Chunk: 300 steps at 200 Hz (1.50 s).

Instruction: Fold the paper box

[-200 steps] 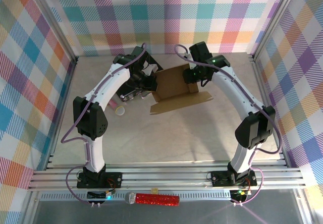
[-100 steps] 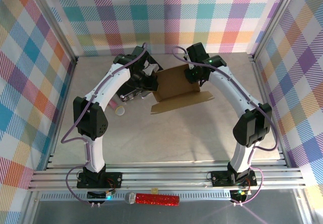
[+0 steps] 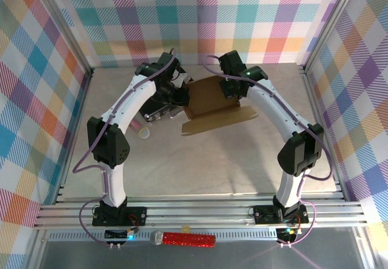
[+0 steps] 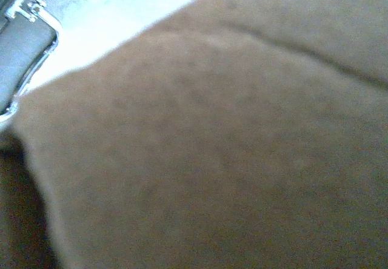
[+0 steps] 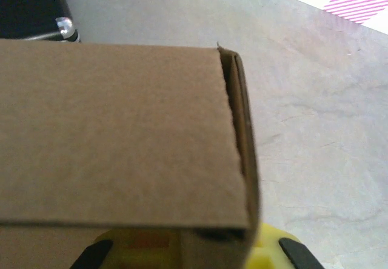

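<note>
The paper box (image 3: 209, 99) is brown cardboard, partly raised at the back middle of the table, with a long flap (image 3: 218, 122) lying flat toward the front. My left gripper (image 3: 182, 94) sits at the box's left wall; cardboard (image 4: 230, 148) covers its camera and hides its fingers, and it looks shut on that wall. My right gripper (image 3: 232, 93) is at the box's right back corner. In the right wrist view a folded cardboard panel (image 5: 115, 129) runs down between the yellow jaws of the right gripper (image 5: 194, 254), which is shut on it.
A black case (image 3: 159, 108) with metal fittings lies under my left arm, just left of the box; its corner (image 5: 27, 5) also appears in the right wrist view. A pink item (image 3: 136, 125) and a cream round lid (image 3: 145, 133) lie front left. Plaid walls enclose the table.
My right gripper has closed on the box's right back corner and shifted slightly left and back. The box has tilted a little. My left arm has barely moved.
</note>
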Tool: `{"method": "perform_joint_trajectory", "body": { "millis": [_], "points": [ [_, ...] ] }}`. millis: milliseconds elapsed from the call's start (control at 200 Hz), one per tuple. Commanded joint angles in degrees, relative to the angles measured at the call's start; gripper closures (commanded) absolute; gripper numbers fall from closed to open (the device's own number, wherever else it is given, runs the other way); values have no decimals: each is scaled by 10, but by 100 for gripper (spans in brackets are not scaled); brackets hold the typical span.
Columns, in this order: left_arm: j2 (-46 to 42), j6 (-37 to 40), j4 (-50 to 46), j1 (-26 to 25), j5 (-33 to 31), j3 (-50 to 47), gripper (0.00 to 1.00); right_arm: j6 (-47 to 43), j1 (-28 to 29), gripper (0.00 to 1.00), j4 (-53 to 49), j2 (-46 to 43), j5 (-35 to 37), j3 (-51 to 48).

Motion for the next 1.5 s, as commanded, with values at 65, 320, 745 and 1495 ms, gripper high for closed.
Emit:
{"method": "perform_joint_trajectory", "body": {
  "millis": [65, 320, 745, 1495],
  "points": [
    [-9, -5, -20, -21, -17, 38, 100, 7, 5, 100, -47, 37, 125, 19],
    [-9, -53, -33, -33, -96, 34, 100, 49, 14, 100, -88, 58, 234, 41],
    [-8, -73, -40, -34, -72, 42, 100, 43, 21, 100, -97, 58, 194, 58],
    [0, -69, -55, -34, -57, 66, 100, 30, -28, 65, -85, -11, -131, 17]
  ]
}}
